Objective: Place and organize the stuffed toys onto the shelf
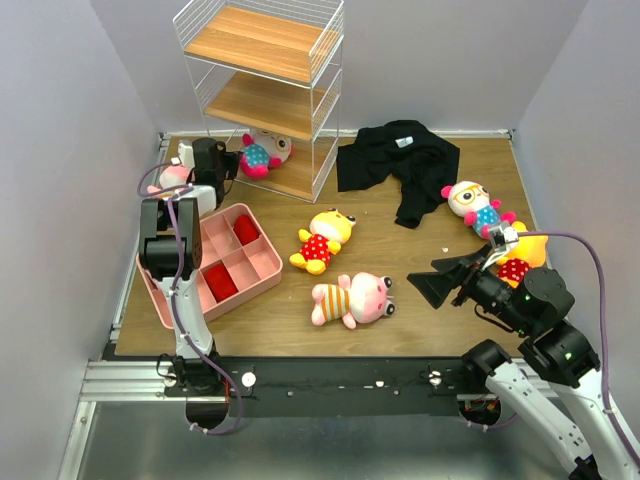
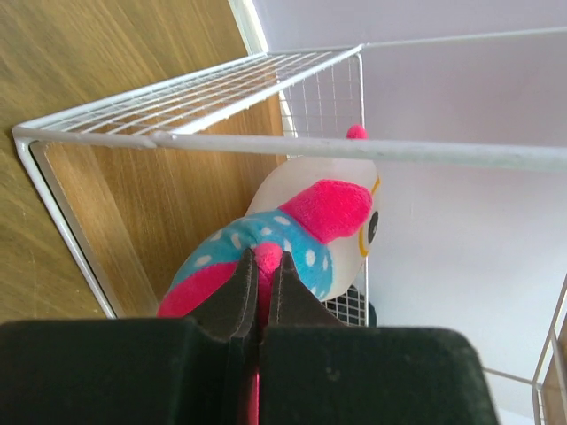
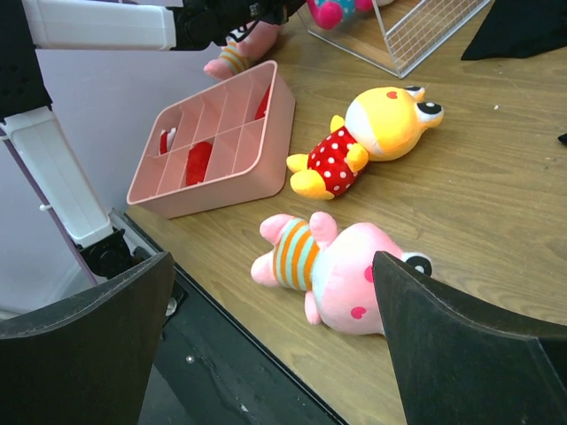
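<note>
The white wire shelf [image 1: 265, 80] with wooden boards stands at the back left. My left gripper [image 1: 232, 160] is shut on a pink limb of a white-faced toy in blue [image 1: 264, 152], which lies at the bottom tier; in the left wrist view the gripper [image 2: 261, 261] pinches the toy [image 2: 310, 212] under the wire frame [image 2: 266, 143]. My right gripper [image 1: 435, 280] is open and empty, hovering right of a pink striped toy [image 1: 352, 298], which the right wrist view [image 3: 337, 274] shows between the fingers of the right gripper [image 3: 273, 258]. A yellow polka-dot toy [image 1: 322, 238] lies mid-table.
A pink compartment tray [image 1: 225, 262] sits beside the left arm, with another pink toy [image 1: 172, 178] behind that arm. A black garment [image 1: 400, 165] lies at the back. A second white-faced toy [image 1: 478, 208] and a second yellow toy [image 1: 520, 255] lie at the right.
</note>
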`<state>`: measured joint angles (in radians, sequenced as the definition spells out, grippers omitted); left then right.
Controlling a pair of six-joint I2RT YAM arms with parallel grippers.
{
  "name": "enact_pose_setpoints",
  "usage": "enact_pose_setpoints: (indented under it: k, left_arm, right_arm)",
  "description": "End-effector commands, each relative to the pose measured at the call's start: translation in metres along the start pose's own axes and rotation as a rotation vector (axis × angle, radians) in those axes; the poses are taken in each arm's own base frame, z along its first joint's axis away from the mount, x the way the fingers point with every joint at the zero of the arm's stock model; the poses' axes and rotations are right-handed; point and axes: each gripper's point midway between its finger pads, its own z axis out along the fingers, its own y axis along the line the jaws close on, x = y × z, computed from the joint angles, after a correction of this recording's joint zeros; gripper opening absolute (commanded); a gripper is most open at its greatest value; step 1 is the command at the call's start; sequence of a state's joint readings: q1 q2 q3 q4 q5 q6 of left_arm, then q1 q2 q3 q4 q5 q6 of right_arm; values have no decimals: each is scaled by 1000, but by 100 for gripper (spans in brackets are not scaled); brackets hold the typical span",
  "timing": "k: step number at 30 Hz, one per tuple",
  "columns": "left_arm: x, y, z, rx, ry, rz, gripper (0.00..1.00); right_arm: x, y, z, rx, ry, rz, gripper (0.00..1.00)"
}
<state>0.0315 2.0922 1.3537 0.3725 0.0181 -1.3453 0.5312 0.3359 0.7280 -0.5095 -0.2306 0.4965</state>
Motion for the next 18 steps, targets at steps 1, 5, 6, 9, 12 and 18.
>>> enact_pose_setpoints:
  k: [1,5,6,9,12,18]
  left_arm:
    - [-17,-6,5,28,-94,-39,0]
    - [-21,1,4,25,-128,-73,0]
    - [-17,3,6,22,-110,-67,0]
    - [-14,5,13,16,-96,-63,0]
    - [-9,12,15,1,-76,-86,24]
    - [-16,-2,0,34,-99,-98,69]
  right_arm:
    - [-1,-4,3,12,-19,-15,100]
    - [-1,-5,5,13,-20,-13,100]
    - [-1,-4,5,12,-19,-13,100]
    - [-2,-4,6,11,-18,-12,100]
    - [-3,-2,6,6,-14,-12,100]
    - [-15,9,-7,-9,-35,-4,100]
